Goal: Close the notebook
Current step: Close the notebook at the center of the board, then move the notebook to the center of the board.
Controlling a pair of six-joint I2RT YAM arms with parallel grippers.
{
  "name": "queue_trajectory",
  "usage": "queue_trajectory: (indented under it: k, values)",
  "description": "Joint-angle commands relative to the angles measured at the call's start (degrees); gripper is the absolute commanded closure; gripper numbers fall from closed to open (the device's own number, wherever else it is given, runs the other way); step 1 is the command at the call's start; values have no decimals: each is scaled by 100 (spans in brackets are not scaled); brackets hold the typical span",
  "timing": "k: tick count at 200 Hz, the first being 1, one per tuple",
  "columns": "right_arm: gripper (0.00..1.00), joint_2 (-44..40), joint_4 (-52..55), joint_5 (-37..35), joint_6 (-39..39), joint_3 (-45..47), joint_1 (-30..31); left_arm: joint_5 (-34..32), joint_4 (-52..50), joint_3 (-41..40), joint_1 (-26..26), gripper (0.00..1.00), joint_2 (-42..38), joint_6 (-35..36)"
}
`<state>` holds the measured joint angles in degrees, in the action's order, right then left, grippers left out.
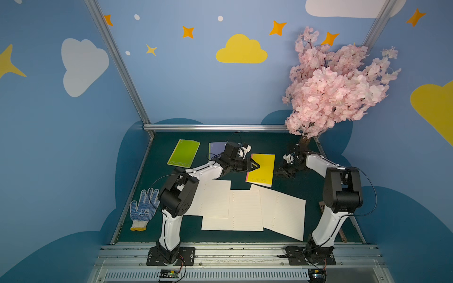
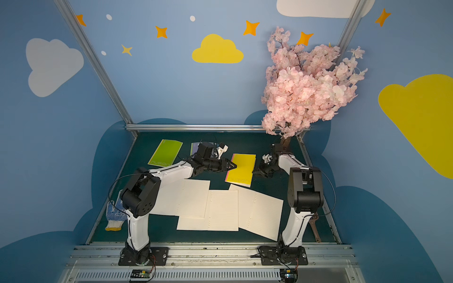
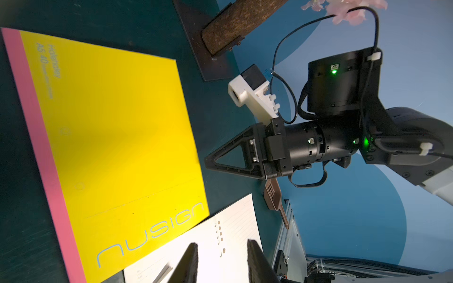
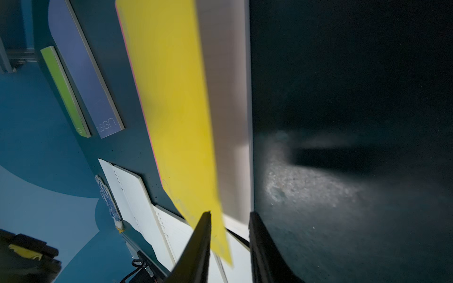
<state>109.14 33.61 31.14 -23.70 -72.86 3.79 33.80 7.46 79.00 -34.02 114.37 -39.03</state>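
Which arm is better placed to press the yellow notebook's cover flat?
Left, probably: the left gripper hangs over the yellow notebook by its pink spine, while the right gripper sits low beside the free edge.

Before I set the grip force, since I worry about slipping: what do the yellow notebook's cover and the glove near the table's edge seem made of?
Yellow notebook: the cover looks like thin coated card or plastic sheet, smooth with a soft sheen and faint fine lines. I cannot tell which.
Glove: white knitted fabric with blue grip dots, probably rubbery, and a yellow cuff hem.
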Motion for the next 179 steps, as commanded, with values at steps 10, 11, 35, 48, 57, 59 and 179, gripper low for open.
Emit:
queue_trajectory:
  k: [10,11,35,48,57,59,179]
  values:
    - [70,-231,138,-42,54,166,18,-200,-163,-141,18,64,-90,153]
    - [70,-233,138,-40,52,171,17,-208,-169,-145,18,64,-90,151]
    - [70,-279,90,-39,42,294,66,-418,-385,-235,19,65,-58,210]
    - [70,-282,68,-47,39,348,108,-560,-591,-243,19,65,-14,252]
    - [70,-284,43,-62,16,389,146,-653,-719,-241,18,66,8,302]
    - [70,-285,41,-59,15,396,156,-679,-744,-237,18,66,11,304]
    - [71,-70,-133,-149,-95,519,407,-1372,-1530,-284,18,65,358,488]
